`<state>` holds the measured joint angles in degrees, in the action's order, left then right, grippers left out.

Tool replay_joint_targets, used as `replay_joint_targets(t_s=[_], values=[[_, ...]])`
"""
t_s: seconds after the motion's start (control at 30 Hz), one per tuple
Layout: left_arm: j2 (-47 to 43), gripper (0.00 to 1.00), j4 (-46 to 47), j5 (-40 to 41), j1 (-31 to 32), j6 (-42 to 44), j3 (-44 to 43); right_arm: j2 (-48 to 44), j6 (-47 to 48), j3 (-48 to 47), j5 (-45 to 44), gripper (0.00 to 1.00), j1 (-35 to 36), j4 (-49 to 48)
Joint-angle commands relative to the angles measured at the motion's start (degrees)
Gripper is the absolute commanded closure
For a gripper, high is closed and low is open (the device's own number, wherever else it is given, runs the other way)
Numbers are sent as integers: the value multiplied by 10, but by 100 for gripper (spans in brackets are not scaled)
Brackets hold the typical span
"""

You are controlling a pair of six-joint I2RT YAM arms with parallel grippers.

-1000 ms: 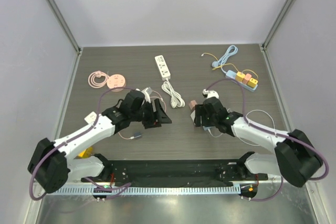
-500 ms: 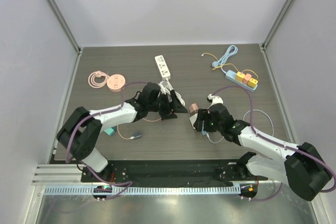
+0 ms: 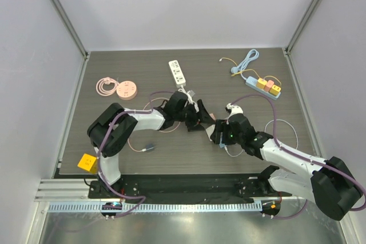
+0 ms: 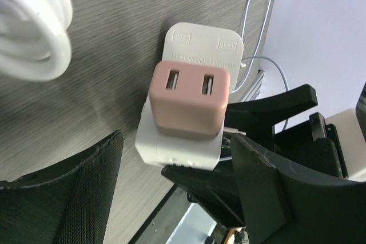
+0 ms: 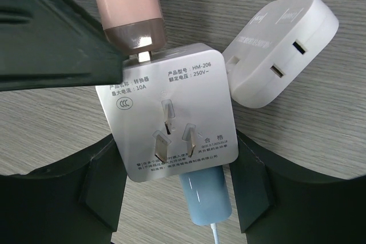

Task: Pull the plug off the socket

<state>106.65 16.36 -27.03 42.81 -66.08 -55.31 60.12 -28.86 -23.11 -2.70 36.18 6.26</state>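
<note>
1. My right gripper (image 5: 174,161) is clamped on the white socket adapter (image 5: 171,124), with 1 finger pressed against each side; the adapter is near the middle of the tabletop (image 3: 143,72), a little toward its right edge.
2. The pink plug (image 4: 189,104) sits in 1 end of that adapter; in my right wrist view a bit of metal prong shows between the plug's body and the adapter.
3. My left gripper (image 4: 177,158) stands open and holds nothing; its 2 fingers are spread apart with the pink plug in the gap ahead of them, and neither finger touches it.
4. A blue plug (image 5: 205,195) pokes out at the adapter's opposite end; a second white adapter (image 5: 280,44) lies just beside it on the tabletop.
5. A white power strip (image 3: 178,72) lies toward the far edge; a blue strip with coloured cubes (image 3: 263,87) lies near the far right corner.
</note>
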Motion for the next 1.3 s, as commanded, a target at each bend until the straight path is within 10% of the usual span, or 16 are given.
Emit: replay_joint_targets(t_s=[0.0,0.6,1.03,1.27], values=[[17,24,54,0,8,-2,-25,0,-7,4,15,99,4,-13],[45,50,34,43,11,21,-79,-6,-6,7,17,99,4,-15],[29,100,-6,83,13,36,-103,-18,-8,13,16,99,4,-16],[-6,100,61,174,3,4,-46,-22,-16,14,-4,99,3,-11]])
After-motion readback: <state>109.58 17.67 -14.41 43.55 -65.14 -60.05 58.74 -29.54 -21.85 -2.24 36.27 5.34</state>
